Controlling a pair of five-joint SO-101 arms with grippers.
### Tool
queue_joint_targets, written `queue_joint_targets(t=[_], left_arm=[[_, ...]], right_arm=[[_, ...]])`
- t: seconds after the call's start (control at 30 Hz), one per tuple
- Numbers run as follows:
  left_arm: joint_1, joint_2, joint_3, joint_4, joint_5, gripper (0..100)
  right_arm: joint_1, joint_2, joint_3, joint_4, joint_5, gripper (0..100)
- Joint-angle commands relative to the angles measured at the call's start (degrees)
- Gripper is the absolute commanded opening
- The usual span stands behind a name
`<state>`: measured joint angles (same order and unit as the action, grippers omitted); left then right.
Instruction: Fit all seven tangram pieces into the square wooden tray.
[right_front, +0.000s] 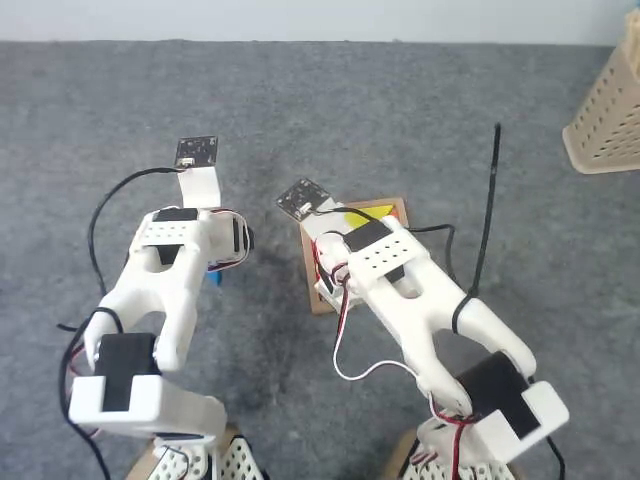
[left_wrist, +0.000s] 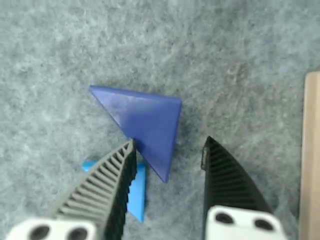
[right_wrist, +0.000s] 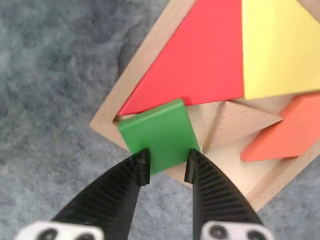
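Observation:
A dark blue triangle (left_wrist: 145, 120) lies flat on the grey carpet, and a light blue piece (left_wrist: 136, 192) sits partly under one finger. My left gripper (left_wrist: 167, 157) hangs open just above them, its fingers straddling the triangle's near corner. My right gripper (right_wrist: 166, 165) is part open over a green square (right_wrist: 159, 134), which sits tilted over the corner rim of the square wooden tray (right_wrist: 135, 75) and touches a red triangle (right_wrist: 200, 60). A yellow triangle (right_wrist: 280, 45), an orange piece (right_wrist: 280, 135) and a pale wood-coloured triangle (right_wrist: 235, 122) lie in the tray.
In the high view the left arm (right_front: 170, 270) stands left of the tray (right_front: 318, 300) and the right arm (right_front: 400, 280) reaches over it. A perforated beige bin (right_front: 610, 110) stands far right. A black cable (right_front: 490, 200) runs beside the tray.

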<state>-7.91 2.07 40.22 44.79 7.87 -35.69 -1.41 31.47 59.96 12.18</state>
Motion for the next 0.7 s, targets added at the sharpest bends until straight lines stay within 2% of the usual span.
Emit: queue_joint_targets(t=[0.0, 0.17, 0.4, 0.67], left_arm=[[0.4, -3.0, -0.1, -1.1, -0.8, 21], [0.4, -3.0, -0.1, -1.1, -0.8, 21], [0.4, -3.0, -0.1, -1.0, -0.8, 21], [0.5, -3.0, -0.1, -1.1, -0.8, 21]], right_arm=[[-0.1, -0.1, -2.9, 0.4, -1.1, 14.0], [0.4, 0.2, -3.6, -0.7, -0.6, 14.0], [9.4, 11.8, -11.3, -0.3, 1.2, 14.0], [8.6, 14.3, -17.3, 3.3, 1.2, 14.0]])
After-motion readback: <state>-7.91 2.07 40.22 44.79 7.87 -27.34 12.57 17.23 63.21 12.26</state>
